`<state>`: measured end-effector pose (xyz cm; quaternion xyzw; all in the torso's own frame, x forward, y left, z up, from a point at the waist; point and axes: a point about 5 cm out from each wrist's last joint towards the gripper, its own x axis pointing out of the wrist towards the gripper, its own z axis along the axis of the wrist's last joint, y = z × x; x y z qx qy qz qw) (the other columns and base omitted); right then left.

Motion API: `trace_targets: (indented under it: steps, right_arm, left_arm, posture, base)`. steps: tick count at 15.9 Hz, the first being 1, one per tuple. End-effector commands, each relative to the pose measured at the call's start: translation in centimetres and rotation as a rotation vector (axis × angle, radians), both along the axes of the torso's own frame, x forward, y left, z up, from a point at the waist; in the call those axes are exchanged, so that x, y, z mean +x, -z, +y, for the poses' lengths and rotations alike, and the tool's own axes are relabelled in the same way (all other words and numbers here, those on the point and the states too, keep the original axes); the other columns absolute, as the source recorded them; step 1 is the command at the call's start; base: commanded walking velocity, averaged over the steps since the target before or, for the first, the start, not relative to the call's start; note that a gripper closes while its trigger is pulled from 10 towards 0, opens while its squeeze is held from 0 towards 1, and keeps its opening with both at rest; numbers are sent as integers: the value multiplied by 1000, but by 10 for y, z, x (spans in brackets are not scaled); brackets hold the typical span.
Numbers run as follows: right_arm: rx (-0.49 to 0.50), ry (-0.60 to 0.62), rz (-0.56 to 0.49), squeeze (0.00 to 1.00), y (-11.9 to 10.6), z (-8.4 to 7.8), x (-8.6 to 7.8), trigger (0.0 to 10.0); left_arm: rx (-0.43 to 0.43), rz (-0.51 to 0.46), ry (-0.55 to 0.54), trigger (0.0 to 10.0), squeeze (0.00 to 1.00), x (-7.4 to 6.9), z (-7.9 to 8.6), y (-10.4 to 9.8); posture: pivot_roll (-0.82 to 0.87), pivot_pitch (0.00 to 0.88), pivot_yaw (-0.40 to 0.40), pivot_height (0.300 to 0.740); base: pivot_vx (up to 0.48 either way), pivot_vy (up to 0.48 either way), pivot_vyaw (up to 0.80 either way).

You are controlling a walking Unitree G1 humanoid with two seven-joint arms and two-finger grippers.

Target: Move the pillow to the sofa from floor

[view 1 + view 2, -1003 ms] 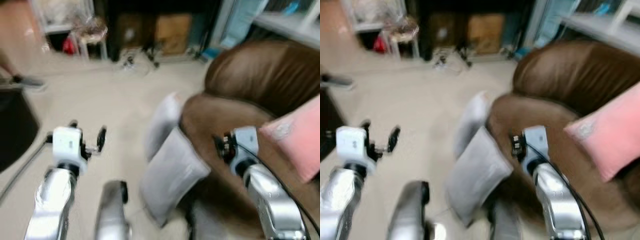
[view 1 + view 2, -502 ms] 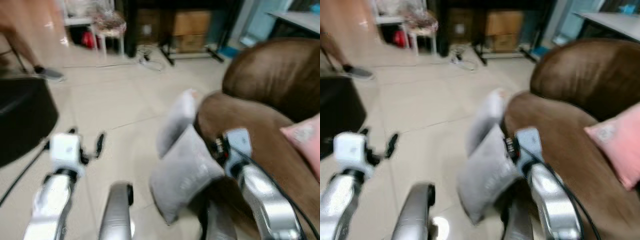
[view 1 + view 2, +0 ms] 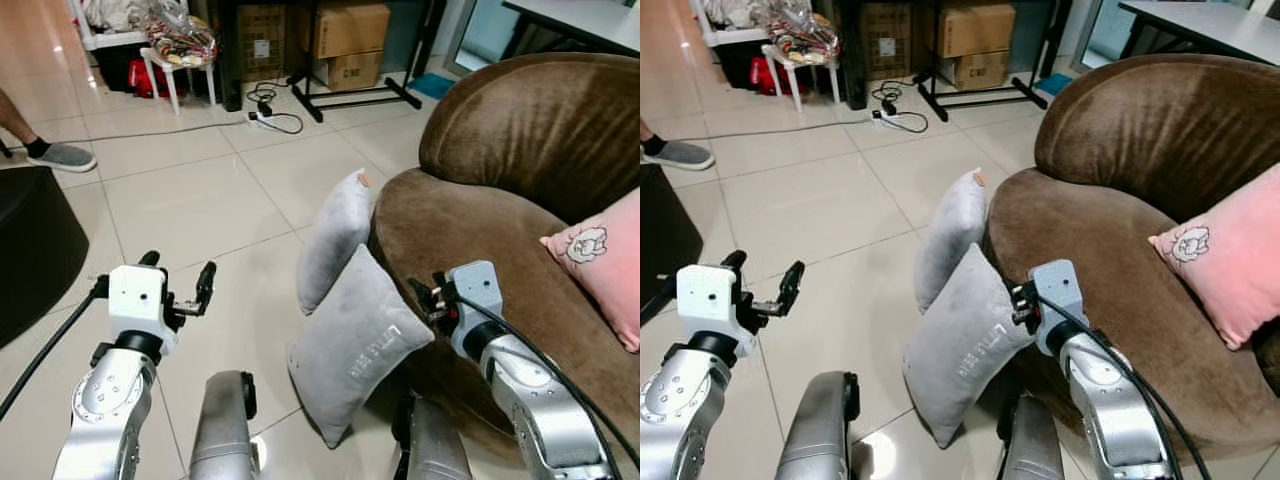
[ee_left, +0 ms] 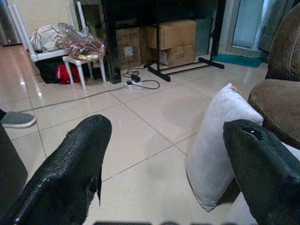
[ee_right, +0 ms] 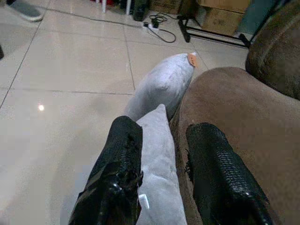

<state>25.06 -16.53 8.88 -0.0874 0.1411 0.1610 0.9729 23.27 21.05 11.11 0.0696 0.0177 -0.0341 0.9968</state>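
Observation:
Two grey pillows stand on the tiled floor, leaning on the front of the brown sofa (image 3: 520, 150). The near pillow (image 3: 355, 340) bears small white lettering, and the far pillow (image 3: 333, 240) stands upright behind it. My right gripper (image 3: 425, 295) is open, hovering just above the near pillow's top corner (image 5: 157, 140) by the sofa seat, and holds nothing. My left gripper (image 3: 178, 272) is open and empty over bare floor, left of both pillows. In the left wrist view its fingers (image 4: 70, 173) are spread wide, with the far pillow (image 4: 220, 140) ahead.
A pink pillow (image 3: 605, 260) lies on the sofa seat at right. A black round object (image 3: 30, 250) is at the left. A person's foot in a grey shoe (image 3: 60, 155) is at the far left. A white stool (image 3: 180, 60), cardboard boxes (image 3: 345, 30) and floor cables (image 3: 268, 115) lie beyond.
The head camera has swung and settled, so the blurred picture is now sharp. Both arms keep about the same pose, and the pillows have not moved.

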Motion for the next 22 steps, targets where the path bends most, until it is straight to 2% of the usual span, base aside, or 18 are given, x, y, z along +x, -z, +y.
trace_targets:
  steps: [1, 4, 11, 14, 16, 18, 22]
  right_arm:
    - [-16, -45, -6, 0, 0, 3, -1, 10000]
    - [-30, -64, -4, 0, 1, 3, -2, 10000]
    - [-31, 5, -10, 0, 3, -1, -1, 10000]
    - [-24, 7, -4, 0, 4, -1, -1, 10000]
    - [-13, 20, 10, 0, 7, -2, 0, 10000]
    - [-52, 50, 37, 0, 13, -4, 6, 10000]
    - [-29, 94, 90, 0, 23, 0, 13, 10000]
  left_arm:
    - [-7, -3, 12, 10000, 0, -1, -3, 0]
    - [-12, -3, 14, 10000, 0, -1, -4, 0]
    - [-2, 4, 20, 10000, 0, 0, -4, 0]
    - [9, 12, 22, 10000, 0, 1, -5, 2]
    - [19, 22, 36, 10000, 0, 2, -7, 4]
    - [34, 56, 104, 10000, 0, 6, -11, 7]
    - [62, 73, 131, 10000, 0, 19, -2, 8]
  posture:
    - [-17, 0, -86, 540]
    - [-17, 0, -86, 540]
    - [-17, 0, -86, 540]
    - [-19, 0, -82, 540]
    - [-19, 0, -82, 525]
    - [-28, 0, -73, 500]
    - [-38, 0, -49, 460]
  base:
    - [244, 0, 800]
    - [281, 0, 800]
    - [288, 0, 0]
    - [0, 0, 0]
    - [0, 0, 0]
    - [0, 0, 0]
    - [0, 0, 0]
